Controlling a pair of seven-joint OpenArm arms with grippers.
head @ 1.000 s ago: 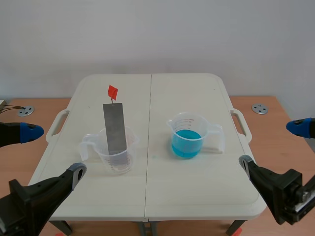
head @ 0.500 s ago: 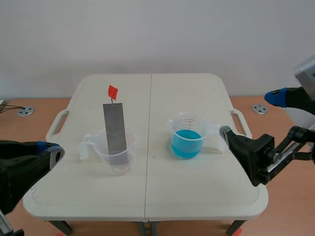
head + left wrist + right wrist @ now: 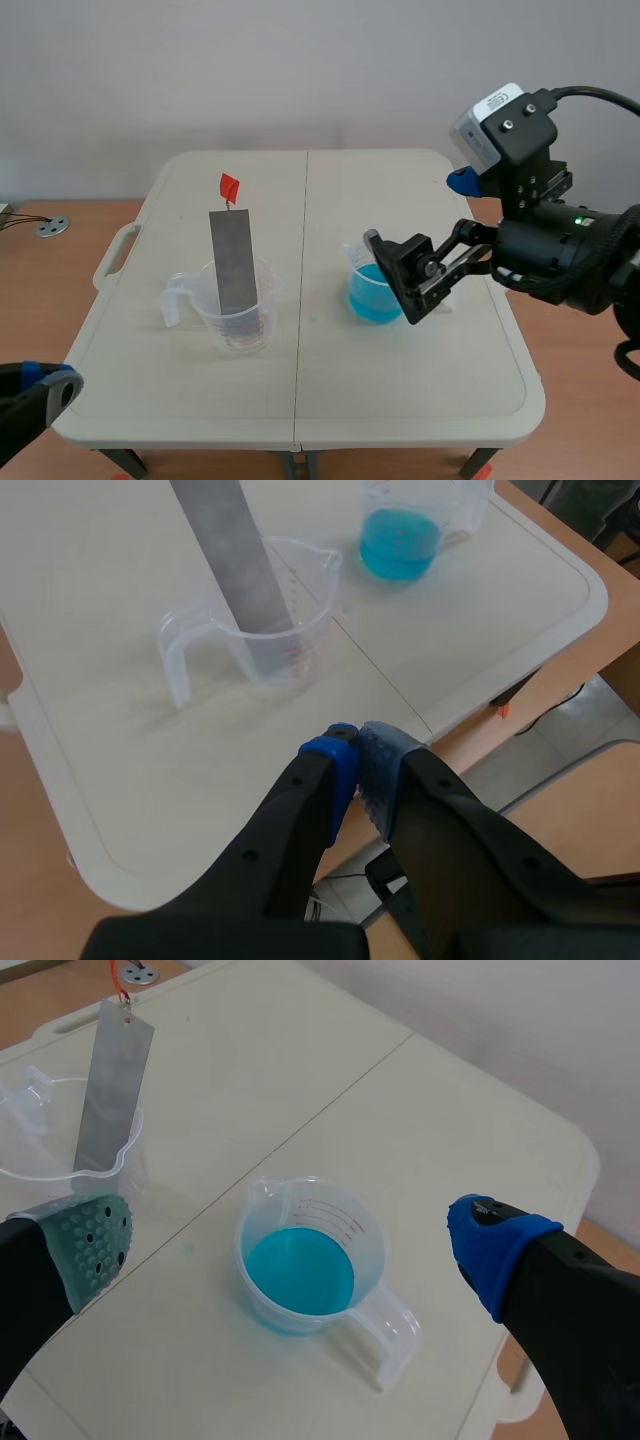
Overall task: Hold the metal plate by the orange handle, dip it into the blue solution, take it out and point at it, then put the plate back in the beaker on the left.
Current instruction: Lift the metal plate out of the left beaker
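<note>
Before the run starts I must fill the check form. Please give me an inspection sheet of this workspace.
Surface: white folding table with centre seam.
Job's things: grey metal plate with orange handle leans in clear plastic beaker; second clear beaker holds blue solution.
Clutter: nothing seen.
Grippers: left gripper, jaws shut, empty; right gripper, jaws open, near second beaker.
Cables: black cable on right arm.
Surroundings: white wall, wood-coloured desk tops, round metal disc.
</note>
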